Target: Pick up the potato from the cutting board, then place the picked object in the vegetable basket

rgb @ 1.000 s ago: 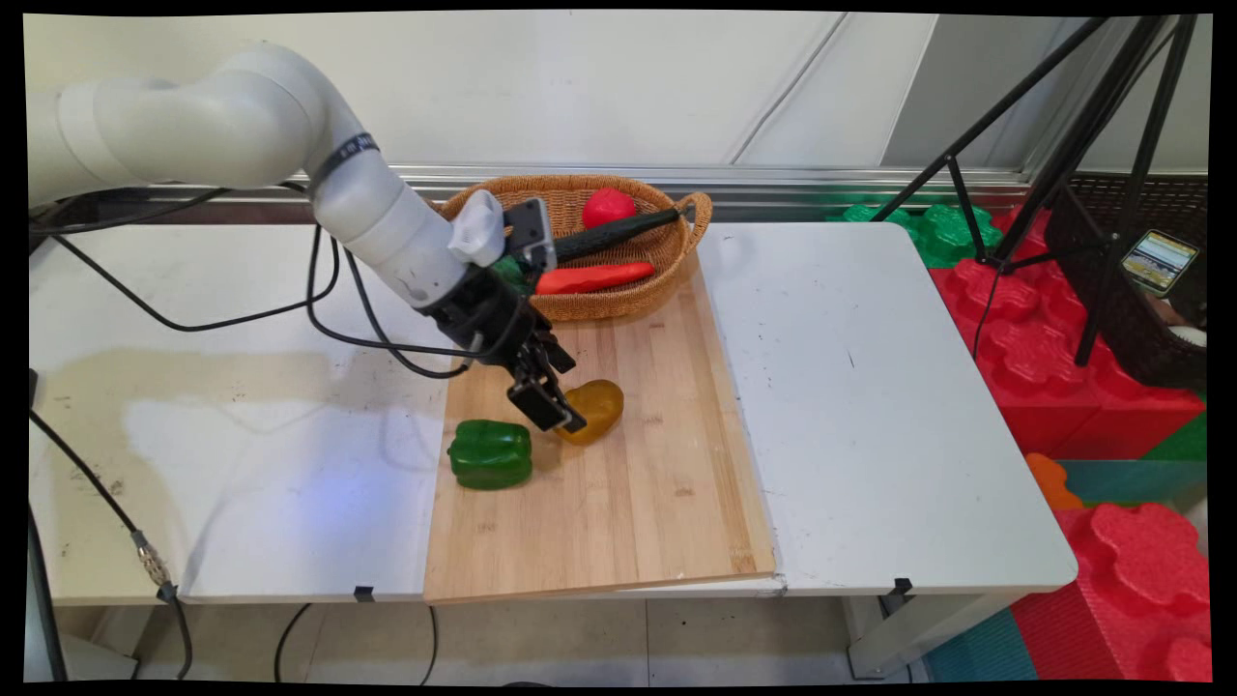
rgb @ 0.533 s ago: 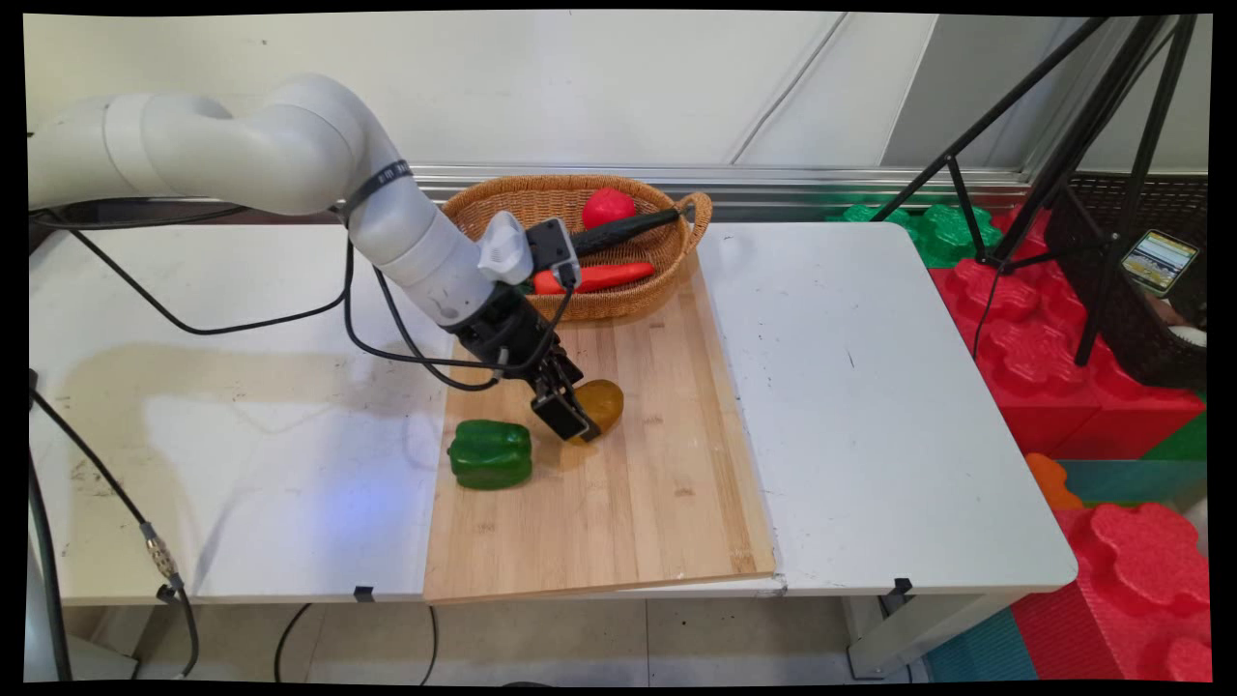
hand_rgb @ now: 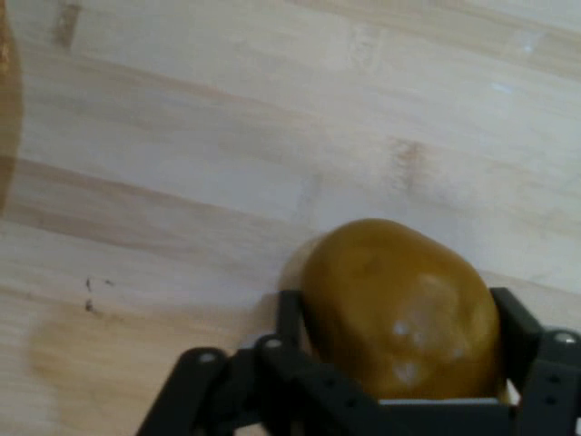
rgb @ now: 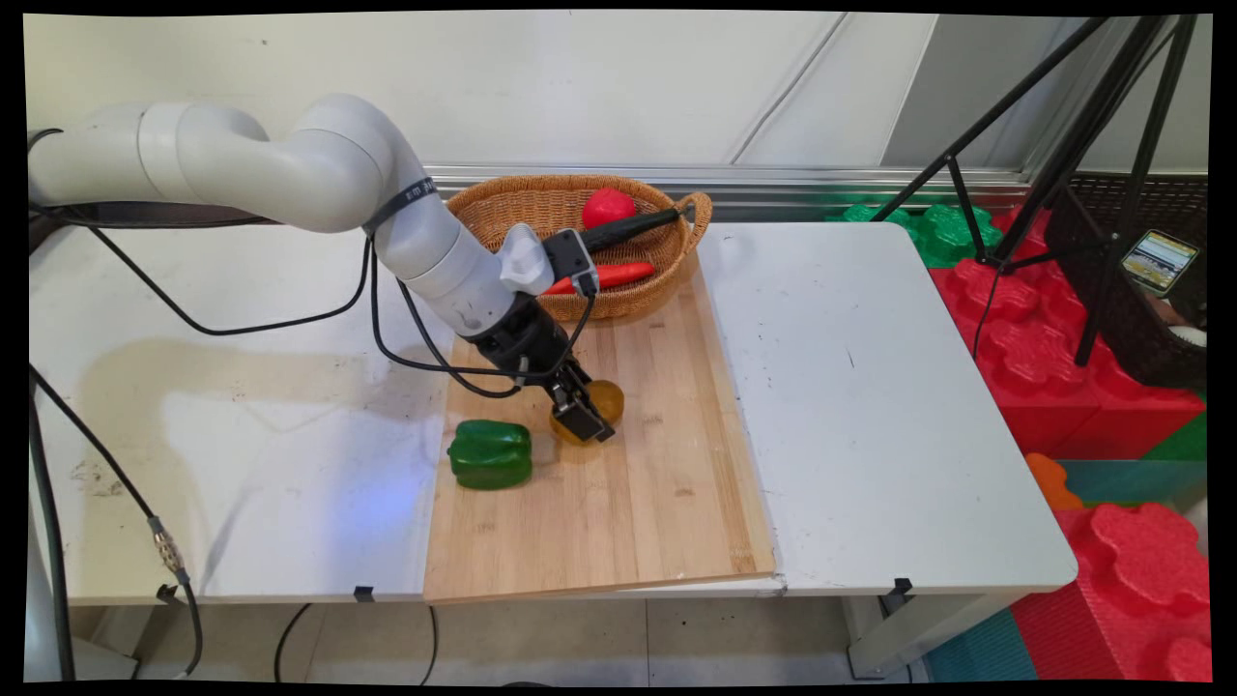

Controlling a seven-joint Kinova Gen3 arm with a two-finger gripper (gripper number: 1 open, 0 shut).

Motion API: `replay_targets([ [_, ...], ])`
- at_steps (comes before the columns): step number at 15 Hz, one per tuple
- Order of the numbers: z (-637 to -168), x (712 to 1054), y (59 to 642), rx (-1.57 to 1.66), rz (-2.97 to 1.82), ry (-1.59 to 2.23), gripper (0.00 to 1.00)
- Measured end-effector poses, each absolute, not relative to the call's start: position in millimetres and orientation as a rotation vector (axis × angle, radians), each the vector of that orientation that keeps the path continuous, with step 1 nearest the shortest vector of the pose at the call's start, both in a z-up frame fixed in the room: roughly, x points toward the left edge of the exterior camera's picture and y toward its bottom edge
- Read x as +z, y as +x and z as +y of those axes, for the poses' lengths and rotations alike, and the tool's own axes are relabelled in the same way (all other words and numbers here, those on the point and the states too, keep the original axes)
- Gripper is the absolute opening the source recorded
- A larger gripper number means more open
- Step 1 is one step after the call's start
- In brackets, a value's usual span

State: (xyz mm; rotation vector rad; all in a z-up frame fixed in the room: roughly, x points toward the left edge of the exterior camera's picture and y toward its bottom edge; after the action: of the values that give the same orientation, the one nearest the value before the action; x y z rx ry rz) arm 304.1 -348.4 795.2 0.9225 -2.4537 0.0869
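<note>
White table [rgb: 870, 387], with a bamboo cutting board [rgb: 667, 503] laid flat across its middle, reaching the near edge. Woven wicker basket [rgb: 633, 300] at the far side, partly over the board's far end. Black cable [rgb: 193, 324] trailing across the left part.

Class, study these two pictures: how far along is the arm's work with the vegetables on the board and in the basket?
Apparently done: two red vegetables lie in the basket. In hand: the gripper is closed round the yellow vegetable, with fingers on either side; it seems to rest on the cutting board, not lifted. Left: the green pepper lies untouched on the board beside it.
</note>
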Motion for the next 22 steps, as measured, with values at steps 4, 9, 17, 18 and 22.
replay_targets([
  [4,-350.3,793.0,301.1,0.094,-2.445,0.937,0.0],
  [9,-351.3,796.9,300.2,0.101,-2.426,0.946,0.0],
  [17,-340.8,826.0,318.3,0.139,-2.397,0.856,0.0],
  [18,-339.2,831.1,322.1,0.146,-2.392,0.846,0.0],
  [22,-332.1,854.4,341.3,0.172,-2.37,0.806,0.0],
])
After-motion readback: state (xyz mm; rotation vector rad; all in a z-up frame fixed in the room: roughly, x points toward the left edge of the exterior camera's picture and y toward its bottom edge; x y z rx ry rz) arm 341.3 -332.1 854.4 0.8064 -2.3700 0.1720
